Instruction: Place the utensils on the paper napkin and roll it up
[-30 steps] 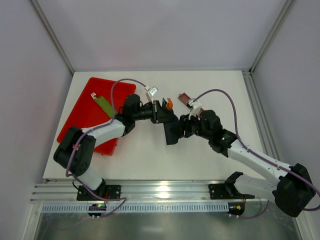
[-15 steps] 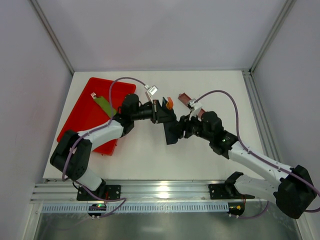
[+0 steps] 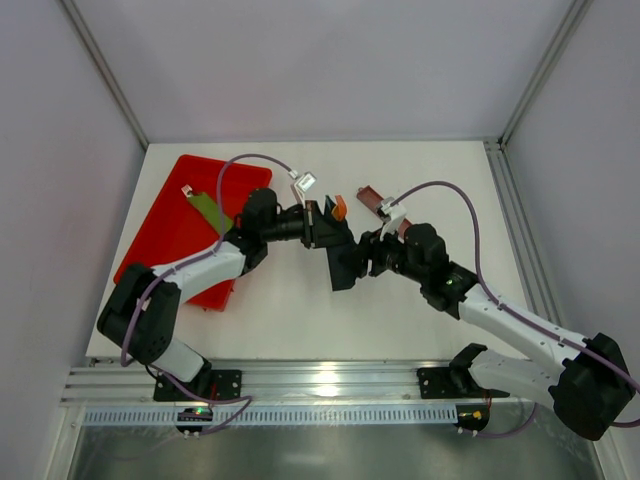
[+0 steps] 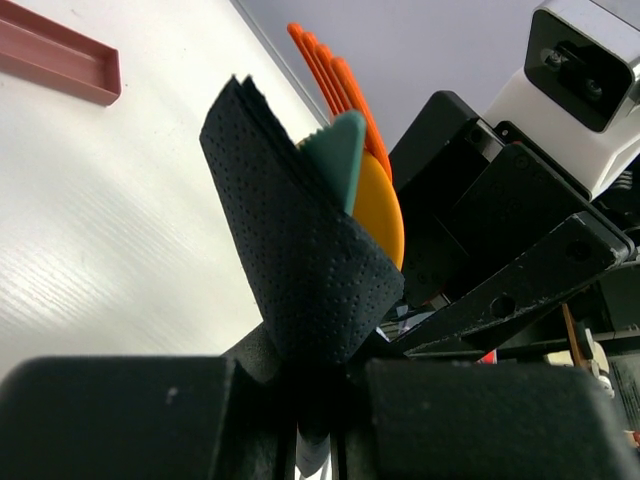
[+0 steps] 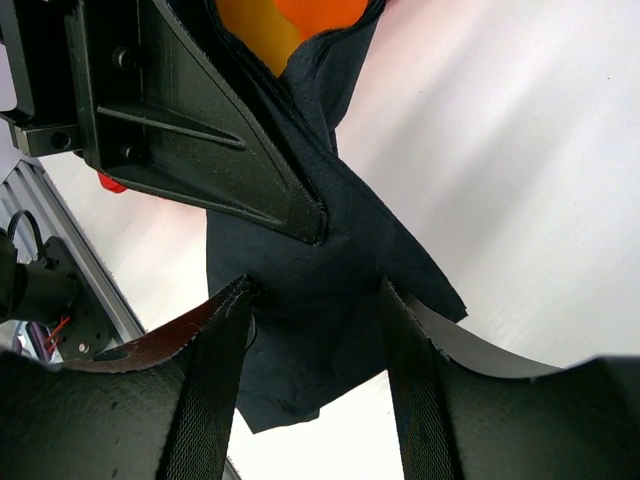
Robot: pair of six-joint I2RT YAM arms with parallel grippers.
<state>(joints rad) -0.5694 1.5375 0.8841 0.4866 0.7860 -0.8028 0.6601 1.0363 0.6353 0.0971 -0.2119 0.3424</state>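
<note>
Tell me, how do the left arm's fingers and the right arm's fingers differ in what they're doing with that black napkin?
The left fingers are pinched shut on the napkin, while the right fingers stand apart, open. The left fingers grip the folded end, where an orange fork pokes out; the right fingers only straddle the napkin's loose, flat end. Both sets are black and meet close together at the same napkin.

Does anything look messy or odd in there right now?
Yes. The paper napkin is off the table, pinched in the left tool, and it wraps the utensils only loosely. The orange fork tines poke out of its top. Its lower end hangs uneven between the fingers of the right tool. It is not a neat roll.
</note>
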